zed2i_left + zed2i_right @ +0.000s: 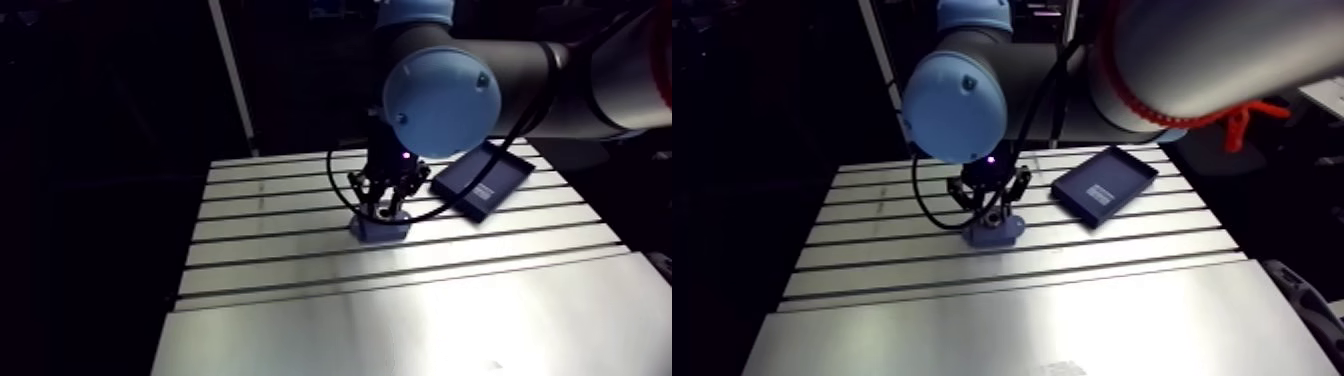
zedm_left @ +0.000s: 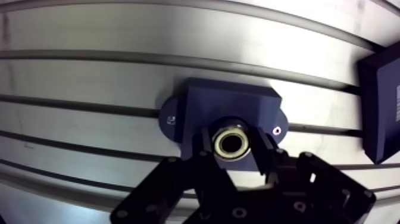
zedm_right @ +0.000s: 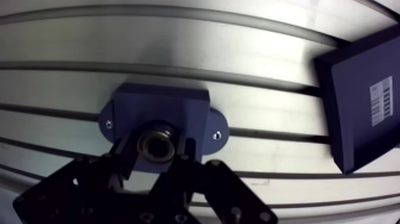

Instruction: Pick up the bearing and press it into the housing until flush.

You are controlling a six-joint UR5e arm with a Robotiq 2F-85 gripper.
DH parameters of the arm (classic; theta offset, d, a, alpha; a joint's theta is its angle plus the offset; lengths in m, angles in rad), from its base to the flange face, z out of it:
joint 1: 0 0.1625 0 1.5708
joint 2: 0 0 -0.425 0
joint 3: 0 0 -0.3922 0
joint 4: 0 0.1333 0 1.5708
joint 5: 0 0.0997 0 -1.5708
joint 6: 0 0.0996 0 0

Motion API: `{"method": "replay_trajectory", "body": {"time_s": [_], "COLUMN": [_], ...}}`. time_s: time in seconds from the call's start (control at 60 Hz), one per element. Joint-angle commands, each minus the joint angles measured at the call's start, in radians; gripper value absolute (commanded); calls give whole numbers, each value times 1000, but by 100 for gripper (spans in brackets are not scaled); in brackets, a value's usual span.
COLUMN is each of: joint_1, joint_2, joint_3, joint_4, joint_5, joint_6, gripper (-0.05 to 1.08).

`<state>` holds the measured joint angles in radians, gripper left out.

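A: Slotted counter (image 1: 300, 300) under dim light, with dark blue housing (image 2: 229, 104) sitting mid-surface and flat dark tray (image 1: 482, 178) at two o'clock from it, well apart. Whereabouts of bearing (image 2: 231, 143)?

B: Pinched in gripper (image 3: 158, 152), right over housing, at or in the mouth of its bore. Fingers (image 2: 205, 149) clamped on outer ring at nine and three o'clock, with brass-coloured ring and open centre hole showing between them. Depth of seating unreadable from either view.

A: Handling, by best guess?

B: Probably small, dense and rigid: metal rings, no give under the squeeze. Likely smooth, so prone to slipping or cocking if gripped off-centre. Not fragile to hold, yet sensitive to skewed pressing. Tilted entry liable to jam in the bore.

A: Best place to hold?

B: Outer ring, opposite sides, as now, with axis kept square to housing face. Better to leave inner ring and hole alone. For final push, probably wiser to bear down on ring's flat face, since pads beside ring seem bound to meet housing before flush.

A: Housing itself?

B: Looks stiff, with a small hole in each ear at three and nine o'clock. Impossible to say whether bolted to counter. Worth watching for sliding along slots under load.
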<state>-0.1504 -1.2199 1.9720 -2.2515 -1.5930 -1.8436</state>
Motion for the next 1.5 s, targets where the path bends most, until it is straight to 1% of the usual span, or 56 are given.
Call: {"method": "replay_trajectory", "body": {"time_s": [0.017, 1.4, 1.467, 1.483, 1.5], "joint_1": [0, 0, 0, 1, 1], "joint_2": [1, 7, 6, 5, 5], "joint_3": [0, -2, -2, 0, 0], "joint_4": [0, -1, -1, -1, -1], "joint_5": [0, 0, 0, 0, 0], "joint_6": [-1, -2, -2, -3, -3], "gripper": [73, 73, 71, 62, 62]}}
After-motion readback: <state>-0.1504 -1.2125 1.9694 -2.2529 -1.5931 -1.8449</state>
